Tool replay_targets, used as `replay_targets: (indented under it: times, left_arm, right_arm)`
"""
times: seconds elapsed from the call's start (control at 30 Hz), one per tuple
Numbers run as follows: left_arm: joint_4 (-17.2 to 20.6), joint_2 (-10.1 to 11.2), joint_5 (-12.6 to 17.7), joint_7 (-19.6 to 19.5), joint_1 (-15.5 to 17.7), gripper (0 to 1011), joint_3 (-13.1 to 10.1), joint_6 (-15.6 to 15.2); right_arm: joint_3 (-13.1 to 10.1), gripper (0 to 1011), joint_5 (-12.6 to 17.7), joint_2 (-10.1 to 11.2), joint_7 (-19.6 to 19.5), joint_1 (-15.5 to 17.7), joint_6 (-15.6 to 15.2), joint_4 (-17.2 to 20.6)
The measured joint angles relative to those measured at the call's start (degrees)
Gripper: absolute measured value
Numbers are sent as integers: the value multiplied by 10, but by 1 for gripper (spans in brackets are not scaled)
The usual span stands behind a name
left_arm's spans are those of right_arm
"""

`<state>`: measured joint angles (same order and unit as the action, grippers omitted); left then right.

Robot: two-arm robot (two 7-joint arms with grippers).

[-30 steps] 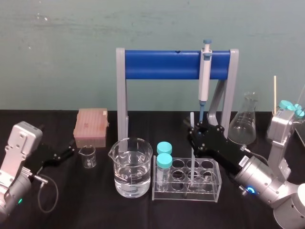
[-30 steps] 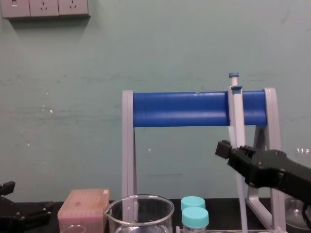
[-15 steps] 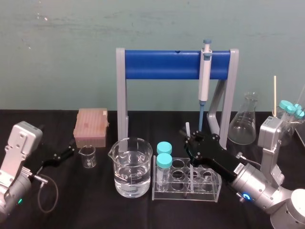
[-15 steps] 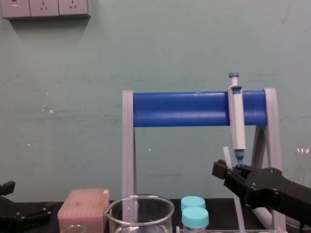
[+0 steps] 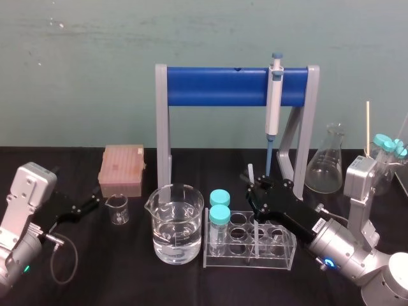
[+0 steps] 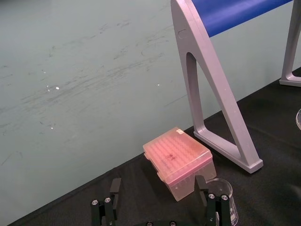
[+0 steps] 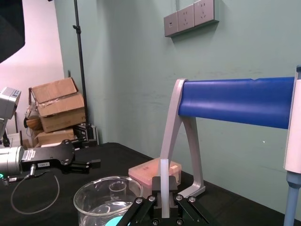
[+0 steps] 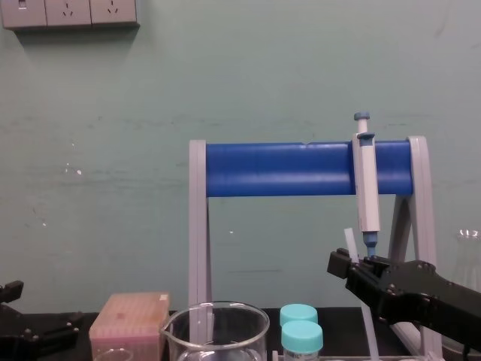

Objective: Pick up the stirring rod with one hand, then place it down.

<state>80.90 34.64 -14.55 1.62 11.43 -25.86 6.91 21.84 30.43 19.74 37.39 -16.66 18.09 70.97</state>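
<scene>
Stirring rod [image 5: 251, 173] nearly vertical, gripped by right end effector [image 5: 254, 189], over rack [image 5: 290, 252]

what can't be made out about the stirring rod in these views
Head view: lower end of the stirring rod, inside the clear tube rack under the right end effector; whether it touches bottom is unclear.
Chest view: its lower end, cut off by the bottom edge.
Right wrist view: its lower part, hidden by the end effector gripping it.
The left end effector is parked, open, near the small beaker.
</scene>
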Motion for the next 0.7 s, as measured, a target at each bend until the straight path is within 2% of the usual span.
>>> replay_targets:
  times: [0.2, 0.33, 0.4, 0.47, 0.5, 0.67, 0.7]
  left_arm:
    - [0, 0, 0, 0, 0, 1000, 0, 0]
    - [0, 0, 0, 0, 0, 1000, 0, 0]
    - [0, 0, 0, 0, 0, 1000, 0, 0]
    - [0, 0, 0, 0, 0, 1000, 0, 0]
    - [0, 0, 0, 0, 0, 1000, 0, 0]
    - [0, 0, 0, 0, 0, 1000, 0, 0]
    - [0, 0, 0, 0, 0, 1000, 0, 0]
  right_arm:
    - [0, 214, 1, 0, 0, 0, 0, 0]
    - [0, 382, 1, 1, 0, 0, -1, 0]
    - [-1, 410, 1, 1, 0, 0, -1, 1]
    - [-1, 499, 1, 1, 0, 0, -1, 1]
    - [-1, 499, 1, 1, 0, 0, -1, 1]
    - [-1, 666, 1, 1, 0, 0, -1, 1]
    - [-1, 726, 1, 1, 0, 0, -1, 1]
